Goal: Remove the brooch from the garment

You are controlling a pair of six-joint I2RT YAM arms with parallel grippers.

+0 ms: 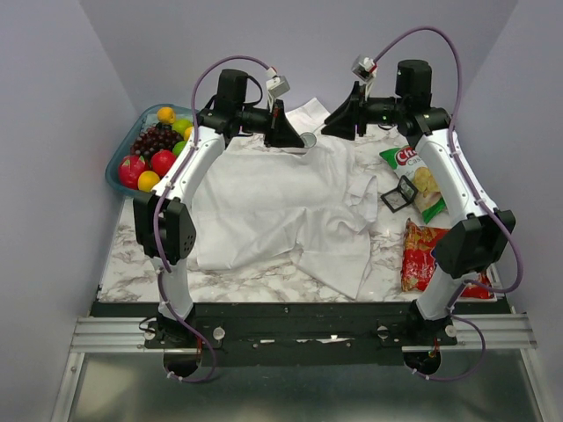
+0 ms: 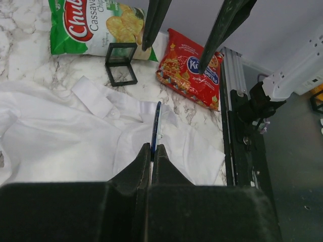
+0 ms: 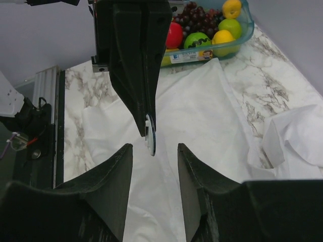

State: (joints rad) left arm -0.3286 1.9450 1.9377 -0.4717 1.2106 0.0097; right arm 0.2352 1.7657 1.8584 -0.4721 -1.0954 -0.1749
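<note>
The brooch (image 2: pixel 156 126) is a thin dark-blue disc seen edge-on, white on one face (image 3: pixel 150 135). My left gripper (image 2: pixel 152 147) is shut on it and holds it in the air over the far part of the garment (image 1: pixel 264 202). The garment is a white shirt spread on the marble table. No cloth hangs from the brooch. My right gripper (image 3: pixel 154 147) faces the left one with its jaws open. The brooch's free edge sits just short of their tips, nearer the left jaw, touching neither. From above, the two grippers (image 1: pixel 295 136) (image 1: pixel 332 126) meet near the brooch (image 1: pixel 308 139).
A blue tub of fruit (image 1: pixel 149 145) stands at the back left. On the right lie a green chips bag (image 1: pixel 418 176), a small black square frame (image 1: pixel 400 195) and a red snack packet (image 1: pixel 420 255). The shirt's sleeve and cuff (image 2: pixel 93 98) reach toward the frame.
</note>
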